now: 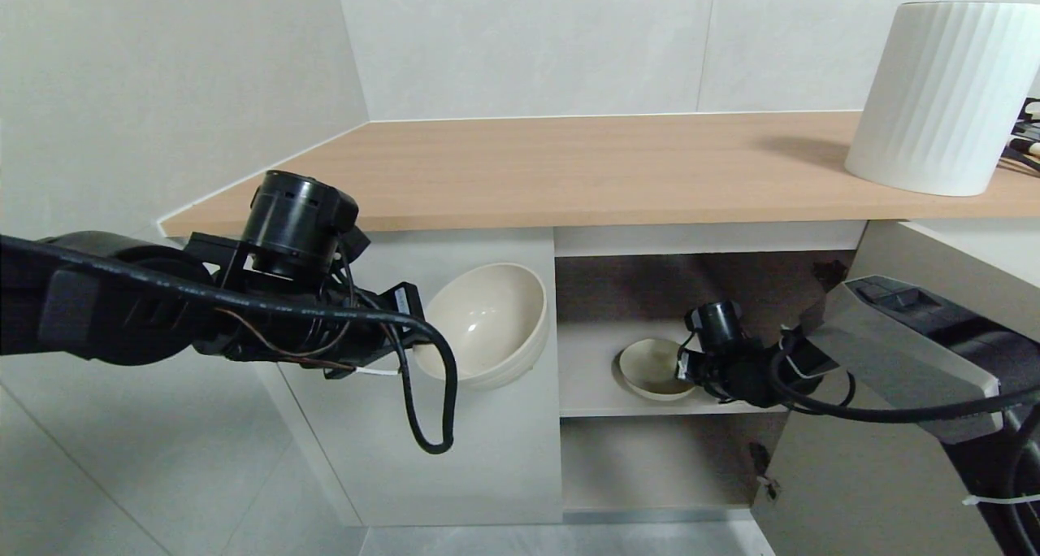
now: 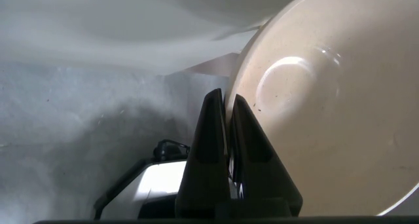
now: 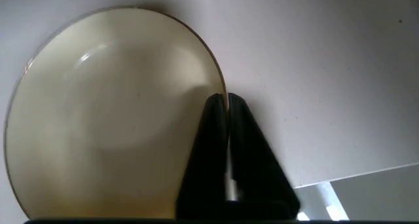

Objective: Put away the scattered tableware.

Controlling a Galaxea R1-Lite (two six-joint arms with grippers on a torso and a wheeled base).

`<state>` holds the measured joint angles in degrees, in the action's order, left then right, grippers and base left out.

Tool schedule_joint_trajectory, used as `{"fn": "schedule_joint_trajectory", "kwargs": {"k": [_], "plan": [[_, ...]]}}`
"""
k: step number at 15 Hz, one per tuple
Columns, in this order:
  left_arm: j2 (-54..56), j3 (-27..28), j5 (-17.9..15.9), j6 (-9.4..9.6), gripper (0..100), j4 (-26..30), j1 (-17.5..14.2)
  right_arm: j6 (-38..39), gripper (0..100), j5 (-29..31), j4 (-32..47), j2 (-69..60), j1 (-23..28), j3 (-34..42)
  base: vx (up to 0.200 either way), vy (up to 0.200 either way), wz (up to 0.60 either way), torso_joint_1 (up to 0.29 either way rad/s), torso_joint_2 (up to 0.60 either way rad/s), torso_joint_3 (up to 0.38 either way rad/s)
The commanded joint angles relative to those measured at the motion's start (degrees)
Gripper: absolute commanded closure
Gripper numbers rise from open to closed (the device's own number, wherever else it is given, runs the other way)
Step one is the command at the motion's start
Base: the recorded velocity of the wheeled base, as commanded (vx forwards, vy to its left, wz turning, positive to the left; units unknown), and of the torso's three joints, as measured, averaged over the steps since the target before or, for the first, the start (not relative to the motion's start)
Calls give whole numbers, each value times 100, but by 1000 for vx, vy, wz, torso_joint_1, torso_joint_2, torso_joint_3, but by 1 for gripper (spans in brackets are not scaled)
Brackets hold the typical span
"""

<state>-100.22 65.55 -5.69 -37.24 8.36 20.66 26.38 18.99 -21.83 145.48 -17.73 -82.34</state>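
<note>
Left gripper (image 2: 225,101): was clamped on the rim of a tilted cream bowl (image 1: 487,320); closed cabinet door (image 1: 487,466) just behind, countertop edge (image 1: 569,215) above, open air below.
Right gripper (image 3: 227,101): pinched a small plate (image 1: 650,367) by its rim, seemingly resting on the shelf (image 1: 585,389); shelf front edge just beneath.

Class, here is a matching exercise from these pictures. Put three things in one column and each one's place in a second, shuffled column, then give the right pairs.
Things
1. bowl
2. dish
3. ribbed white container

Places
A. standing on the wooden countertop
B. inside the open cabinet, rim pinched by the right tool
C. tipped up in front of the closed cabinet door, rim pinched by the left tool

Pairs: 1-C, 2-B, 3-A
</note>
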Motion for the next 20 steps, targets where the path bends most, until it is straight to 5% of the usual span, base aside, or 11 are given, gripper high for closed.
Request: {"fn": "schedule_joint_trajectory", "kwargs": {"k": [1, 6, 12, 15, 16, 20], "plan": [[-33, 2, -2, -2, 100, -1, -1, -1, 0, 17, -14, -11, 15, -11, 0, 0, 0, 0, 0, 0], [-77, 2, -2, -2, 100, -10, 34, 25, 0, 34, 4, -178, 23, 51, 0, 0, 0, 0, 0, 0], [-472, -51, 51, -2, 100, 7, 799, -186, 0, -511, 382, -2331, -601, 1624, 0, 0, 0, 0, 0, 0], [-718, -192, 51, 165, 100, 7, 957, -265, 0, -669, 777, -2903, -908, 1826, 0, 0, 0, 0, 0, 0], [-877, -306, 60, 349, 100, 16, 1063, -265, 0, -739, 997, -3246, -1110, 1923, 0, 0, 0, 0, 0, 0], [-1755, -403, 886, 534, 100, 7, 1388, -265, 0, -1187, 1885, -3984, -1857, 2081, 0, 0, 0, 0, 0, 0]]}}
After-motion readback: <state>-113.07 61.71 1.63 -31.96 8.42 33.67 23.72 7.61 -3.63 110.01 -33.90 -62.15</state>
